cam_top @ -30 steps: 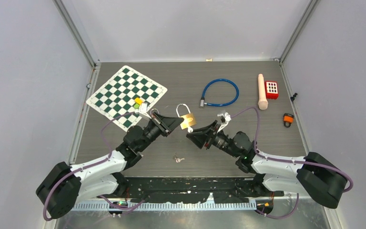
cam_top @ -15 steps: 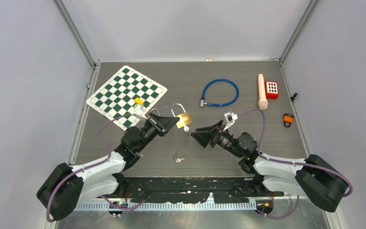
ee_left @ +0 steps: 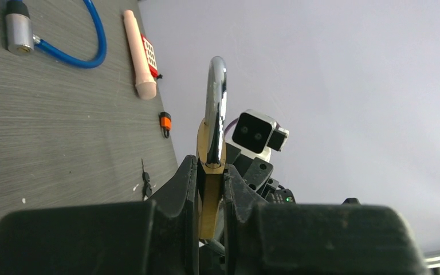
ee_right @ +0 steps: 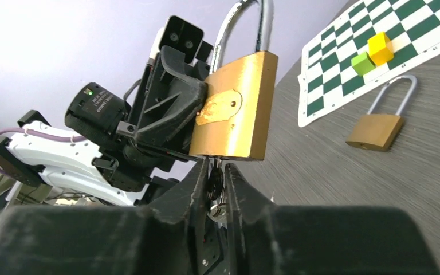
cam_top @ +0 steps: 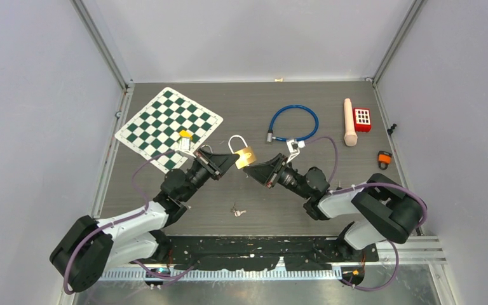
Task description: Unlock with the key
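A brass padlock [cam_top: 246,156] with a steel shackle is held upright above the table, my left gripper [cam_top: 234,160] shut on the sides of its body. In the left wrist view the padlock [ee_left: 209,143] stands clamped in the left gripper [ee_left: 211,177]. The key [ee_right: 213,184] sticks out of the padlock's [ee_right: 238,109] underside. My right gripper [ee_right: 216,175] is shut on the key's dark head, just under the lock. From above, the right gripper [cam_top: 255,170] meets the lock from the right.
A second brass padlock [ee_right: 378,130] lies on the table by the chessboard [cam_top: 165,121], which carries a yellow cube [ee_right: 381,48] and a green cube [ee_right: 364,63]. Spare keys [cam_top: 237,211] lie near the front. A blue cable lock [cam_top: 294,122], beige cylinder [cam_top: 350,122], red keypad [cam_top: 362,119] and orange lock [cam_top: 384,158] sit at right.
The right gripper drew back from the lock, then came in again and closed on the key. The left gripper shifted the padlock slightly left and away.
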`<action>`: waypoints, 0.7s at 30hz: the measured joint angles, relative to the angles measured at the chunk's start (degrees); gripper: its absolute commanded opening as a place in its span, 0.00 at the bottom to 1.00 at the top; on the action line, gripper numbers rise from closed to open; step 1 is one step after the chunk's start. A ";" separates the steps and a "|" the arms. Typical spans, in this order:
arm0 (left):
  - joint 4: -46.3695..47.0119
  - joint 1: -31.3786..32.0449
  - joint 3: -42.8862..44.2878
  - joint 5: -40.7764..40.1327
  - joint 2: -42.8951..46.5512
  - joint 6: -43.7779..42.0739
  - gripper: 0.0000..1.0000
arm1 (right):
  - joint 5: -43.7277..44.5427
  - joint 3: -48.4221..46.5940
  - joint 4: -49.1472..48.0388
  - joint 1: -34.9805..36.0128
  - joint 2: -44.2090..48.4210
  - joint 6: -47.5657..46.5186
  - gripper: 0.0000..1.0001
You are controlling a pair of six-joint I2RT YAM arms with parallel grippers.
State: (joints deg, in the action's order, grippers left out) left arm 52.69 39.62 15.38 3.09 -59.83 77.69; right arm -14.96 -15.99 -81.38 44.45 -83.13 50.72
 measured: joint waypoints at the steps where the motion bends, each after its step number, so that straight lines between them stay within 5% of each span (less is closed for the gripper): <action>1: -0.04 -0.13 0.00 -0.13 0.00 -0.11 0.00 | -0.52 -0.20 -1.33 -0.07 -0.94 1.07 0.08; 17: 4.33 -5.55 3.67 7.98 -7.17 -0.11 0.00 | -1.77 0.04 -2.99 -1.46 -2.43 7.02 0.05; 21: 6.14 -9.11 5.46 4.90 -8.02 -0.07 0.00 | -5.05 2.03 -2.91 -1.14 -2.51 7.04 0.05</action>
State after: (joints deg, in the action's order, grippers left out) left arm 58.83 30.50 20.84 7.99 -67.85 77.62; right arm -20.01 -13.96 -84.29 43.31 -85.65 57.76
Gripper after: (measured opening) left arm 0.115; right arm 0.094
